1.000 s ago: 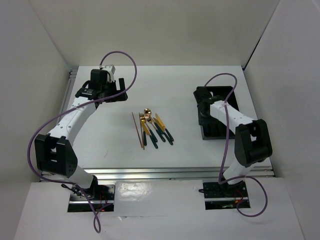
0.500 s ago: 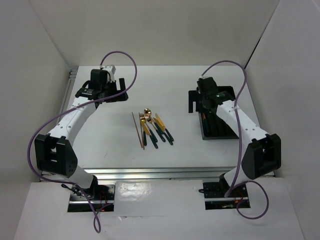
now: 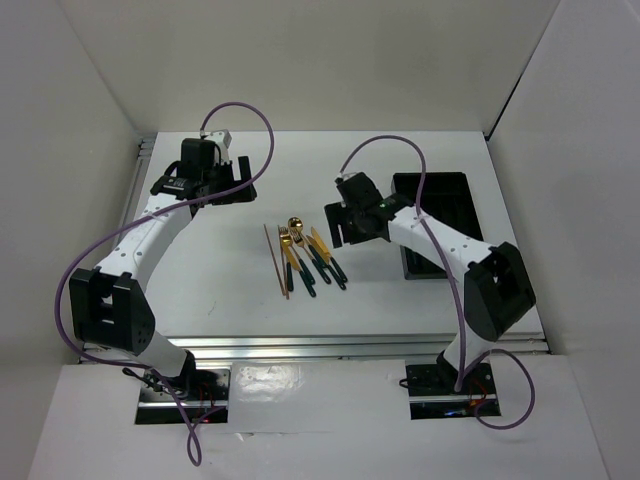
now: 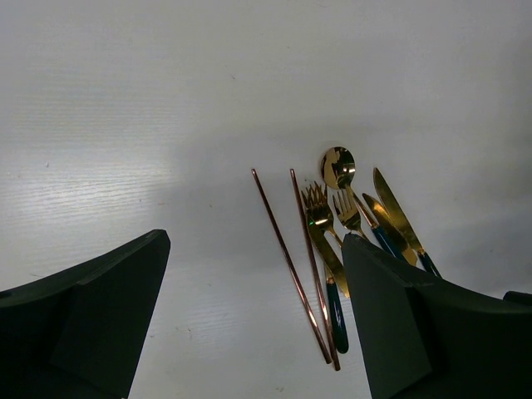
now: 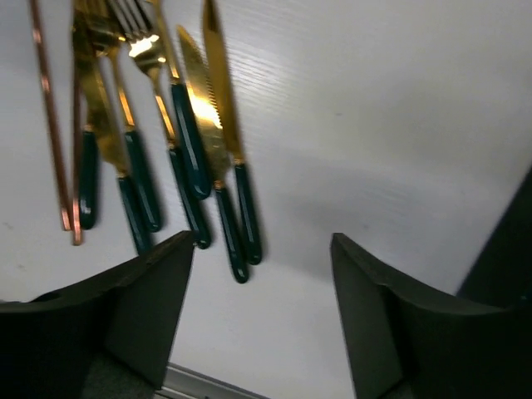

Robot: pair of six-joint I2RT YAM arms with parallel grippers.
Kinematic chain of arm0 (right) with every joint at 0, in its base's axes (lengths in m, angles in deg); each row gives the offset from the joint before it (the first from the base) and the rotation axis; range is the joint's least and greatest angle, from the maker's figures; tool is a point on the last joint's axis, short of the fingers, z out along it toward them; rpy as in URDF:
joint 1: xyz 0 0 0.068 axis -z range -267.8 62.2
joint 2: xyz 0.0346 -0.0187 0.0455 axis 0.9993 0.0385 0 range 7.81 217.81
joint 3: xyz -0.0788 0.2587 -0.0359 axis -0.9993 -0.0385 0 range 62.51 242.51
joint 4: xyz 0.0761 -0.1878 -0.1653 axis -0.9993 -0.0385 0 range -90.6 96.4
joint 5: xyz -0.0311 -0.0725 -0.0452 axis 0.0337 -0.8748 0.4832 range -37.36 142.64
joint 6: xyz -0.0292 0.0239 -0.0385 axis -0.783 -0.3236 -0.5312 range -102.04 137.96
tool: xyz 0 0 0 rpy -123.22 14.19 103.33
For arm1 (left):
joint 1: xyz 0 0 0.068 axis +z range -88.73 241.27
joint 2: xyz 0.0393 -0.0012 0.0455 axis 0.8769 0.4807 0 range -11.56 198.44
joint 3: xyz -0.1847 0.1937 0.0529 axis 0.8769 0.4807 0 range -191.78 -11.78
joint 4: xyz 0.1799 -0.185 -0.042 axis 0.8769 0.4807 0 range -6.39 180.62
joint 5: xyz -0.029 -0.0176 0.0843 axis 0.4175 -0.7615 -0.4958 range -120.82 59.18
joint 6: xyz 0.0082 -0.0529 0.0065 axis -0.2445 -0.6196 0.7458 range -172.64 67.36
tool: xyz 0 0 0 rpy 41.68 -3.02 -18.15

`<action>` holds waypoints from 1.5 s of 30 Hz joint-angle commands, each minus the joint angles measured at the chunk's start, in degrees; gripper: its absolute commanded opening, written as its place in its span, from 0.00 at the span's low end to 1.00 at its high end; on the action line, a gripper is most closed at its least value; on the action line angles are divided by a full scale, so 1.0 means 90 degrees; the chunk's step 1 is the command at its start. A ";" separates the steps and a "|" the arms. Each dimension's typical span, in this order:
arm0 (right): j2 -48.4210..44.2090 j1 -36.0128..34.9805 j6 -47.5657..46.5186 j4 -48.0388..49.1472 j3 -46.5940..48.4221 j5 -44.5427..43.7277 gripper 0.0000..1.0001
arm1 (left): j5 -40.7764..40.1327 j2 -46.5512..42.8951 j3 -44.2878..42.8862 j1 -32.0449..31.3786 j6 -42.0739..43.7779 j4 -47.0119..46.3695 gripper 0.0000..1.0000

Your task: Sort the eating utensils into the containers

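Eating utensils (image 3: 308, 258) clustered mid-table, chopsticks (image 3: 277, 260) on their left edge. Right gripper (image 3: 347, 231) hangs just right of the cluster, fingers spread, holding nothing. Black tray (image 3: 446, 194) beyond it, further right. Left gripper (image 3: 222, 186) well apart, far-left, fingers wide, empty.

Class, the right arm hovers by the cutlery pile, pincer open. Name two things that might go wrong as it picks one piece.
The knives lie touching side by side, so the right pincer may grab two or knock neighbours askew. The chopsticks are thin and lie flat, so a grip might slip off.
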 commanded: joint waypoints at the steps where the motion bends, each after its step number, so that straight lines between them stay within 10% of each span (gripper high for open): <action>1: -0.0097 -0.0236 0.0123 0.0801 0.0147 0.0339 0.71 | 0.0100 -0.0101 -0.0264 0.0018 0.0078 -0.0116 1.00; 7: 0.0438 -0.0558 -0.0101 0.1055 0.0165 0.0564 0.54 | 0.0159 -0.0101 -0.0205 0.0018 0.0078 -0.0116 1.00; 45: 0.2295 -0.0686 -0.0287 0.1114 0.0947 0.0798 0.32 | 0.0101 -0.0101 -0.0205 0.0018 0.0078 -0.0116 1.00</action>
